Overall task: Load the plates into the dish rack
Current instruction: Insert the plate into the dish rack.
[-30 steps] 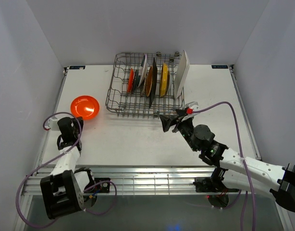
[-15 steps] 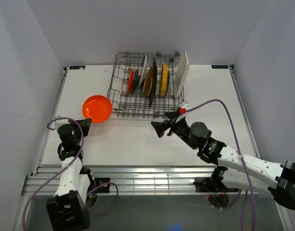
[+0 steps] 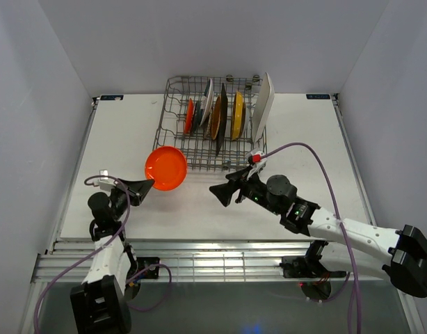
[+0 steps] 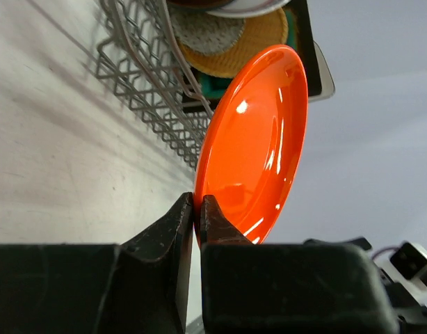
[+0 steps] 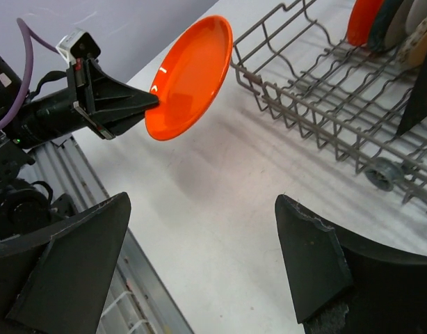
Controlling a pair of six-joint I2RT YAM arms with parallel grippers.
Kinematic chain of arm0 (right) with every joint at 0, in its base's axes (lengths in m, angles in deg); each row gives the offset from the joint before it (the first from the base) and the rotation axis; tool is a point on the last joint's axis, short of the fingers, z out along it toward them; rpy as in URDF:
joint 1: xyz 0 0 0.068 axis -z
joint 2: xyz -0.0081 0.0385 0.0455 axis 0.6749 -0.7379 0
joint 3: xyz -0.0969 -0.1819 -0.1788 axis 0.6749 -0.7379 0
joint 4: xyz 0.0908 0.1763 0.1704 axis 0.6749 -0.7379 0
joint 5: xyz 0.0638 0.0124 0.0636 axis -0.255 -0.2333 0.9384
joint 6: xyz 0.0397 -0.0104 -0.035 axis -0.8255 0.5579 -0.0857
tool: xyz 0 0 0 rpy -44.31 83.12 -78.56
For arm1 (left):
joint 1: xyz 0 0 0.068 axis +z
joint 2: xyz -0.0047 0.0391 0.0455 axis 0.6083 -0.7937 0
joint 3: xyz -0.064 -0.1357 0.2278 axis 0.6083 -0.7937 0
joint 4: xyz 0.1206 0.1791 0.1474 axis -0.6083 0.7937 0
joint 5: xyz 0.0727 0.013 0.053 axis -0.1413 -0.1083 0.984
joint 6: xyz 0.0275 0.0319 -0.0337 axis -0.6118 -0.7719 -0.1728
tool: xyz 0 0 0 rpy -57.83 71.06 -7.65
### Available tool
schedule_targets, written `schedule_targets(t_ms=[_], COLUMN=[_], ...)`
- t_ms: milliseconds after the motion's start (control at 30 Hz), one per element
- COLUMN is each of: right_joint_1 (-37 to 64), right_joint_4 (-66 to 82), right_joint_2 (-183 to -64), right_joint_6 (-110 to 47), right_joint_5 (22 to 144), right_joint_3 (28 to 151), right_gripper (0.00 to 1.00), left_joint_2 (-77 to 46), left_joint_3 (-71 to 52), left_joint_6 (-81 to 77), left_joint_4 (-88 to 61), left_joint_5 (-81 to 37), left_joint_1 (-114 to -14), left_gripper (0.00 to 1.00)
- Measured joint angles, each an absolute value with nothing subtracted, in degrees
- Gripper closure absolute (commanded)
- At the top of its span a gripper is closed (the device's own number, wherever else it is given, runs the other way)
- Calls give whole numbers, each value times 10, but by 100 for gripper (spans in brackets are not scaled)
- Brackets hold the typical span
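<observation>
An orange plate hangs tilted above the table just off the front left corner of the dish rack. My left gripper is shut on its lower rim; in the left wrist view the gripper pinches the edge of the plate. Several plates stand in the rack, among them a white rectangle, a yellow one and a dark square. My right gripper stands open and empty right of the orange plate, facing it, the gripper over bare table.
The rack's near wire wall runs along the right of the right wrist view, with a small wheel under it. A metal rail lines the table's front edge. White walls close in on three sides.
My left arm lifted the orange plate from the left of the table and carried it right, toward the rack's front left corner. My right gripper swung left toward it, still open.
</observation>
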State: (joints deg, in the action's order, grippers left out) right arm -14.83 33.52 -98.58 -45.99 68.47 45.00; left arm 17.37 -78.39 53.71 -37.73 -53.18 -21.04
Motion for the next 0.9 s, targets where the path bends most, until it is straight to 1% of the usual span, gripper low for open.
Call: schedule_targets(t_ms=[300, 467, 667, 767, 800, 867, 900], right_joint_1=[-148, -148, -148, -147, -147, -146, -146], right_joint_4=[341, 345, 351, 354, 355, 356, 357], right_joint_2=[-1036, -1049, -1065, -1073, -1076, -1084, -1088], right_joint_6=[-519, -526, -526, -526, -527, -528, -530], right_joint_5=[705, 710, 714, 714, 714, 714, 714], right_joint_3=[459, 477, 495, 504, 507, 511, 513], right_gripper=[10, 6, 2, 10, 15, 17, 22], left_joint_2=[183, 184, 157, 152, 152, 152, 152], left_joint_3=[-793, -793, -793, -793, -793, -792, -793], left_joint_6=[585, 590, 589, 589, 589, 589, 589], left_joint_4=[-456, -470, -480, -485, -487, -493, -496], left_joint_5=[-611, -624, -625, -625, -625, -625, -625], left_joint_1=[-216, -250, -297, -308, -311, -316, -318], left_gripper=[98, 98, 99, 99, 99, 99, 99])
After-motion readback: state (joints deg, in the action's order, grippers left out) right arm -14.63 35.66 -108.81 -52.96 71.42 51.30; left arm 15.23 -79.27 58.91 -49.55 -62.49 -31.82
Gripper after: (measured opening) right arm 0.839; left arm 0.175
